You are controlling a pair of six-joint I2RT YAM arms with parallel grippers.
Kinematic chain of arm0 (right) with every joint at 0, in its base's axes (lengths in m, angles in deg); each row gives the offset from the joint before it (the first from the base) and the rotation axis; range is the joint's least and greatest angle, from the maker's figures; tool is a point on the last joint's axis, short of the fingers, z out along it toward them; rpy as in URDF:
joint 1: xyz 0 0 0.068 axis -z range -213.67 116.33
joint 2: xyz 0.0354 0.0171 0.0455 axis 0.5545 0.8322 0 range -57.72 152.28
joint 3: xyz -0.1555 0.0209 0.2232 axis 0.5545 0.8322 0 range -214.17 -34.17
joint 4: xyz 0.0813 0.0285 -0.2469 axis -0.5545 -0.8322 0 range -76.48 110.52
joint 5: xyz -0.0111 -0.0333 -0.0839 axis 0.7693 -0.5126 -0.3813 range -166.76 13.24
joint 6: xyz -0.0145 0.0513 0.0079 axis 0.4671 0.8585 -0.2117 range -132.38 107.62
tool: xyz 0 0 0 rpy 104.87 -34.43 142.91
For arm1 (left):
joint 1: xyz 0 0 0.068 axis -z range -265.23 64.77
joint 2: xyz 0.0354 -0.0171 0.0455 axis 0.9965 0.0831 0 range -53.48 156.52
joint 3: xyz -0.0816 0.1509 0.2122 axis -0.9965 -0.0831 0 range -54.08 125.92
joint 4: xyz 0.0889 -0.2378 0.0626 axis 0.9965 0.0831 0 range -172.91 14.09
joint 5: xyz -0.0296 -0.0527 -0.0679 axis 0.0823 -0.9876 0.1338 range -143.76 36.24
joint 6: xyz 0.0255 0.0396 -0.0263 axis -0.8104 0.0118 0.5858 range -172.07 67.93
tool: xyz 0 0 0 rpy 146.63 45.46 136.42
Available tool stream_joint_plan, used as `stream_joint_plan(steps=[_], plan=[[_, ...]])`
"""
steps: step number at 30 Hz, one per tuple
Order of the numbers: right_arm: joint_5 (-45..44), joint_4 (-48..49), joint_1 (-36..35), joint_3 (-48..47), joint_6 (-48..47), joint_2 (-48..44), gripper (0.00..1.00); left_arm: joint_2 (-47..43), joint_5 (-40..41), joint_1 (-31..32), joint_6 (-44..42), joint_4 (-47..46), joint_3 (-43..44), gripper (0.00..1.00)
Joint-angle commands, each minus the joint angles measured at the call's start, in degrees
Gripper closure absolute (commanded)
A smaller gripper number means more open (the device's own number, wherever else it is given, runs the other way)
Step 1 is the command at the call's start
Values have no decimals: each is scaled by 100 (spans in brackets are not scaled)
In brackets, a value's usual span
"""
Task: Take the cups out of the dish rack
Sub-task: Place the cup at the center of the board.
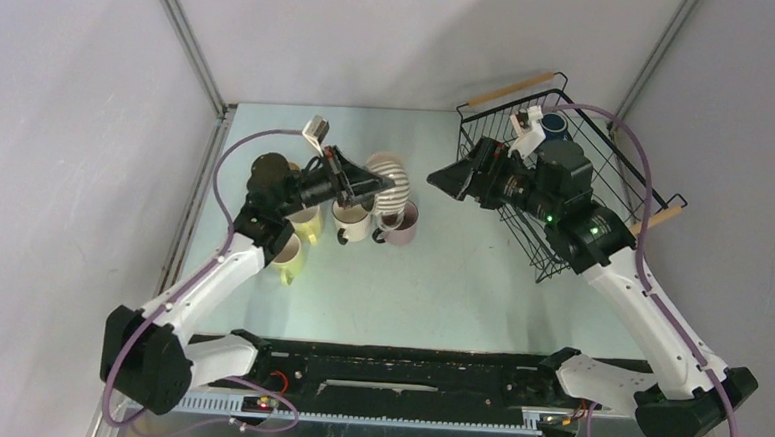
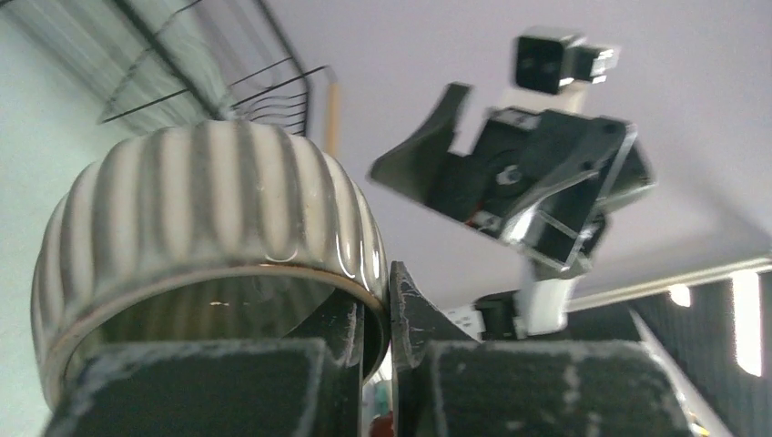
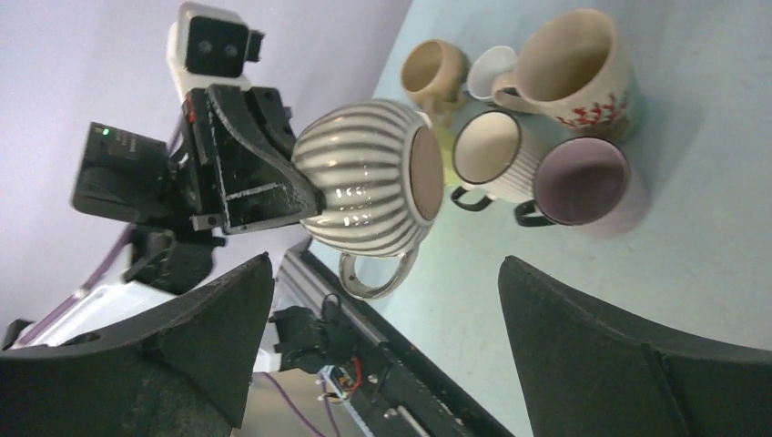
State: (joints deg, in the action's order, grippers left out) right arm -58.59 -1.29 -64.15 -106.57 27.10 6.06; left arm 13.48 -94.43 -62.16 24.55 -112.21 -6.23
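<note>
Left pincer [image 1: 375, 186] | clamps ribbed beige cup [image 3: 364, 177] by rim | glossy, loop handle

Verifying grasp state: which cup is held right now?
The ribbed beige ceramic cup, tipped sideways, rim pinched by the left gripper. The other mugs stand on the table; the dark blue one sits in the black wire rack.
</note>
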Motion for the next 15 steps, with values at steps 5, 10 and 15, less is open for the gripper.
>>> stream_joint_plan(steps=[5, 10, 15], plan=[[-701, -691, 104, -20, -676, -250, 0, -891, 942, 147, -3264, 4108, 768, 100], [-874, -771, 112, -27, -751, -246, 0, -1110, 1913, 489, -4008, 5282, 632, 100], [-901, -782, 112, -20, -802, -179, 0, -1125, 2646, 854, -4307, 5777, 432, 100]])
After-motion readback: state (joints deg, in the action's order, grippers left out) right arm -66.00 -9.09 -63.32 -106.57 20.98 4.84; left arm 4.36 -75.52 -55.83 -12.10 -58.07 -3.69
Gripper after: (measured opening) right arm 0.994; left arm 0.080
